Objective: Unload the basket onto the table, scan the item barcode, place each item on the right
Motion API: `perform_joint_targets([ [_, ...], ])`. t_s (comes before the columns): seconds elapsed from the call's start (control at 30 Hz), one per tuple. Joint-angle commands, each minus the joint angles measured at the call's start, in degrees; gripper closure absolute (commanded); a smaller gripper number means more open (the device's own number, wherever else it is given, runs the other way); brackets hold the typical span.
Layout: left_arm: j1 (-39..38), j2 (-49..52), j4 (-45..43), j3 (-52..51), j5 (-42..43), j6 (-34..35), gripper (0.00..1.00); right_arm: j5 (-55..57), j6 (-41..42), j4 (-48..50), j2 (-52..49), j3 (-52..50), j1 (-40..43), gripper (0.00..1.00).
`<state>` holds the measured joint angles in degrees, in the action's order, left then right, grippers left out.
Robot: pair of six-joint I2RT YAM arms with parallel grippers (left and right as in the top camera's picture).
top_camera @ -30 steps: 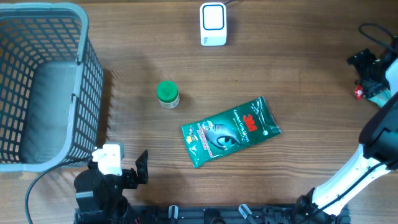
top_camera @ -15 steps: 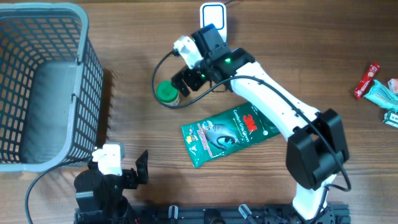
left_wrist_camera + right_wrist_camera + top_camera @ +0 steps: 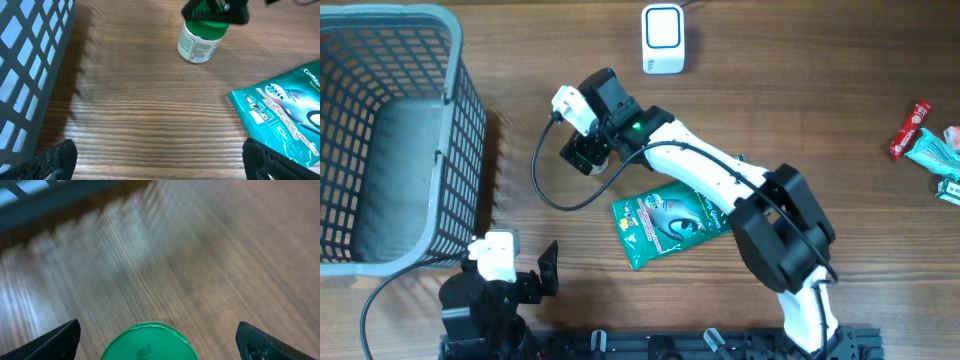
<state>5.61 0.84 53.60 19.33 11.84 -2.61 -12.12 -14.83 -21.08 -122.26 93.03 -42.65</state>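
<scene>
A grey plastic mesh basket (image 3: 470, 150) fills the wooden desk's (image 3: 800, 80) far-left corner. A small red wrapper (image 3: 910, 130) lies just beside a teal packet (image 3: 930, 152) at its right edge.

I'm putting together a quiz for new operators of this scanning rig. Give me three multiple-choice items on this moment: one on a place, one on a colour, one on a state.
1. The right hand is:
A) over the bottle
B) inside the basket
C) at the scanner

2. The bottle's lid is:
A) red
B) green
C) white

3. The right hand is:
A) shut on the packet
B) shut on nothing
C) open

Answers:
1 A, the left wrist view shows it just above the bottle.
2 B, the lid is green in both wrist views.
3 C, its fingers stand wide either side of the lid.
</scene>
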Motion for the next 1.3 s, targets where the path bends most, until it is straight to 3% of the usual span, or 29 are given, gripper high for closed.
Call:
perform_joint_targets([
  [0.0, -0.2, -0.2, -0.1, -0.3, 0.1, 0.5, 0.0, 0.7, 1.5, -0.7, -2.5, 0.1, 0.1, 0.0],
  [0.17, -0.2, -0.2, -0.1, -0.3, 0.1, 0.5, 0.0, 0.7, 1.5, -3.3, -3.0, 0.1, 0.1, 0.01],
  [0.27, -0.2, -0.2, -0.1, -0.3, 0.1, 0.5, 0.0, 1.2, 1.8, -4.7, -3.0, 0.1, 0.4, 0.16],
  [0.37, -0.2, -0.2, -0.2, -0.3, 0.1, 0.5, 0.0, 7.0, 5.8, -5.6, -3.0, 0.1, 0.8, 0.23],
  [0.57, -0.2, -0.2, -0.1, -0.3, 0.1, 0.5, 0.0, 14.3, 11.7, -12.5, -0.2, 0.1, 1.5, 0.23],
  [0.7, -0.2, -0.2, -0.1, -0.3, 0.1, 0.5, 0.0, 16.8, 21.1, -19.9, 3.4, 0.1, 2.2, 0.25],
  [0.73, -0.2, -0.2, -0.1, -0.3, 0.1, 0.5, 0.0, 16.6, 21.4, -20.2, 3.7, 0.1, 2.2, 0.24],
  [0.77, -0.2, -0.2, -0.1, -0.3, 0.1, 0.5, 0.0, 16.3, 20.8, -20.1, 3.9, 0.1, 2.2, 0.16],
  [0.8, -0.2, -0.2, -0.1, -0.3, 0.1, 0.5, 0.0, 15.9, 20.1, -19.4, 4.2, 0.1, 2.1, 0.0],
  [0.87, -0.2, -0.2, -0.1, -0.3, 0.1, 0.5, 0.0, 11.8, 16.2, -17.4, 4.8, 0.1, 2.0, 0.0],
  [1.27, -0.2, -0.2, -0.1, -0.3, 0.1, 0.5, 0.0, 6.0, 13.4, -3.7, -0.9, 0.1, 2.0, 0.0],
])
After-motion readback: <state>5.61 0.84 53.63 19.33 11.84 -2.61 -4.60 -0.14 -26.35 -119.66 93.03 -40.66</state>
